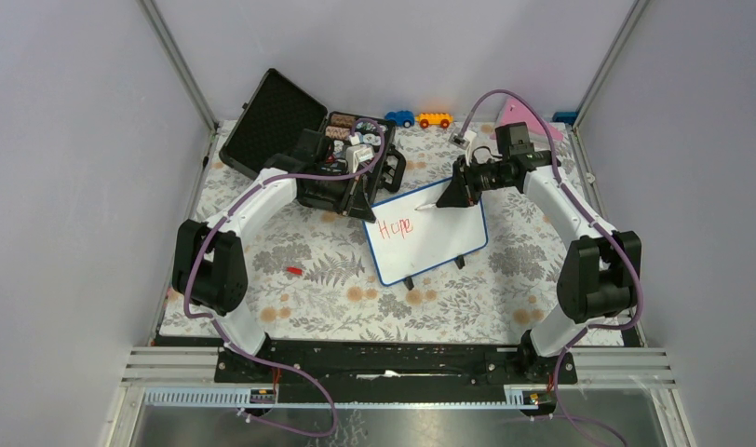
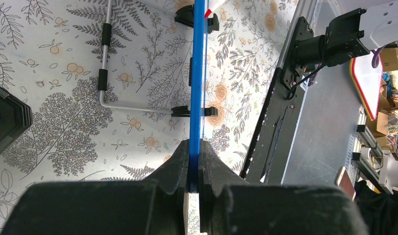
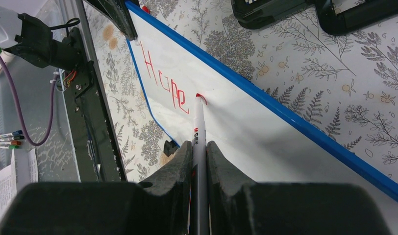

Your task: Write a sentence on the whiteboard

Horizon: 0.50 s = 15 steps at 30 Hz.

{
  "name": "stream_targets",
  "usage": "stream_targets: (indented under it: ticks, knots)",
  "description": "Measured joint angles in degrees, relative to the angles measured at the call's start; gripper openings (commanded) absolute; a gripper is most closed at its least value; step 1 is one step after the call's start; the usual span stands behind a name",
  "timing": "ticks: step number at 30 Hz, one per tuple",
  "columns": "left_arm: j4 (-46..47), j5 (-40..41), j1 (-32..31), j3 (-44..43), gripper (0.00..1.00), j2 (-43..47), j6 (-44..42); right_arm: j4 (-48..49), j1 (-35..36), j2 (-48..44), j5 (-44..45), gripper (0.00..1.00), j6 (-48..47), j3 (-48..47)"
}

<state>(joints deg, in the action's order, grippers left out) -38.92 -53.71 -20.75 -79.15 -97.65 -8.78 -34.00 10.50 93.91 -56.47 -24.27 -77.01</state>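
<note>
a cloth (image 1: 309,279) printed with grey ferns and orange blossoms covers the table. plain grey walls and slanting aluminium posts (image 1: 179,65) box it in, and a black rail (image 1: 393,358) carries both arm bases along the near edge.

the whiteboard (image 1: 444,237) stands near the middle of the cloth on two small black feet (image 1: 410,281). it is tilted so its face shows from above, and its blue frame is turned a little askew. red lettering (image 1: 395,226) reading "hope" sits in its upper left part.

the left gripper (image 2: 194,149) is clenched on the board's blue edge at the top left corner. the right gripper (image 3: 199,147) is clamped around a white marker (image 3: 199,122), whose red tip touches the board just right of the last letter.

an open black case (image 1: 290,130) lies just behind the board's left corner with its foam lid propped up, and the left arm reaches across its front. a blue toy car (image 1: 400,118) and an orange toy car (image 1: 434,119) sit by the far wall. a small red piece (image 1: 293,270) lies on the cloth left of the board. in the left wrist view a bent silver rod (image 2: 105,63) rests on the cloth beside the board's feet.
</note>
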Motion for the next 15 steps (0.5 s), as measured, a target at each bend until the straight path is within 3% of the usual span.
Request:
stream_targets:
  ticks: [15]
  knots:
    - [0.0,0.0,0.0,0.0,0.0,0.0,0.0,-0.5,0.0,-0.2,0.0,0.0,-1.3,4.1]
